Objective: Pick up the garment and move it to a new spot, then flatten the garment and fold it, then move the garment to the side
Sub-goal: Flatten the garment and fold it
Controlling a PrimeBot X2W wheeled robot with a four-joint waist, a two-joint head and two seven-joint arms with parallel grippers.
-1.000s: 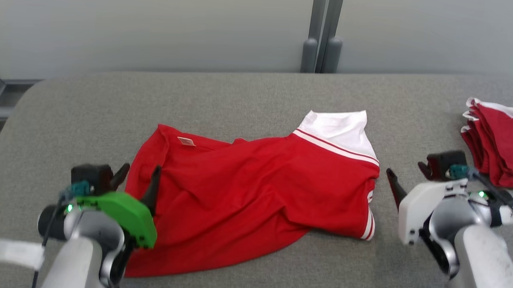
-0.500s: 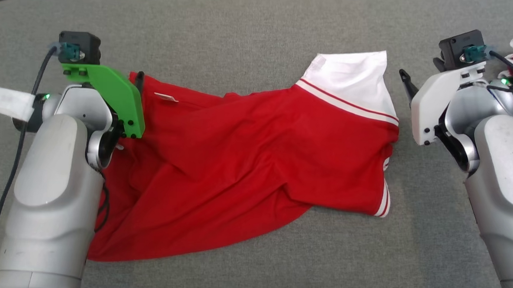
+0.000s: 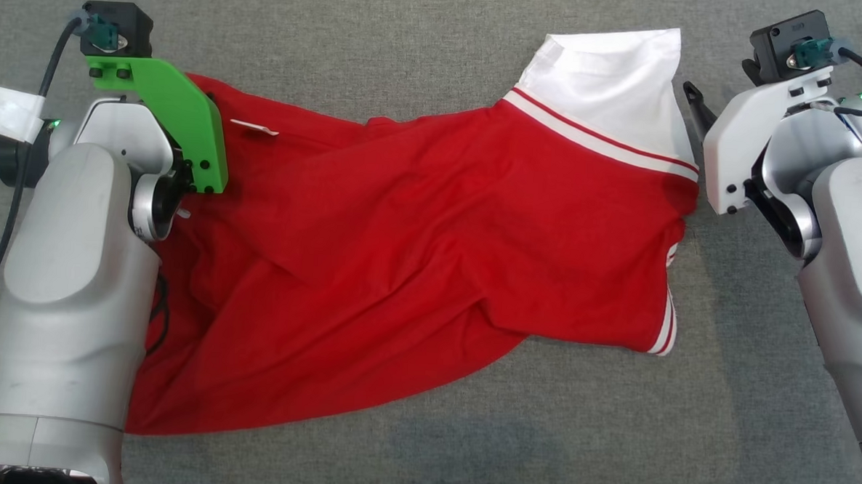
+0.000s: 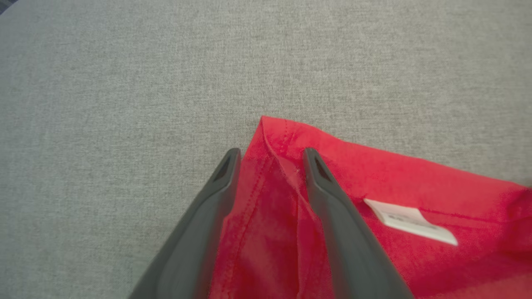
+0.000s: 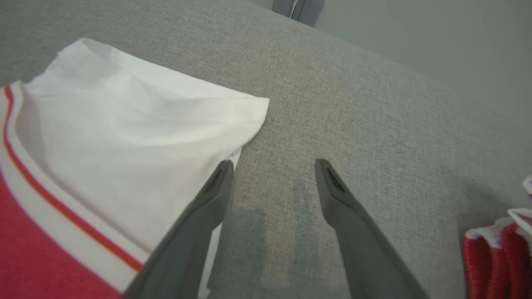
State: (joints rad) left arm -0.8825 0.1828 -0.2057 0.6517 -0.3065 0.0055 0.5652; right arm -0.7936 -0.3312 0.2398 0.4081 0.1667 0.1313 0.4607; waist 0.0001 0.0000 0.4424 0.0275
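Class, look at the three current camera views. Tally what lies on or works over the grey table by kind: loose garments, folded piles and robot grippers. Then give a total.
Loose red-and-white garment: 1
Pile of folded red-and-white cloth: 1 (the pieces in it cannot be counted)
Grippers: 2, the left gripper and the right gripper
Total: 4

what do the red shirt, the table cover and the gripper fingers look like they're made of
Red shirt: soft matte knit, probably cotton; it creases and has stitched hems. Table cover: grey woven fabric, speckled weave visible. Gripper fingers: dark, smooth, matte; plastic or rubber, unclear which.
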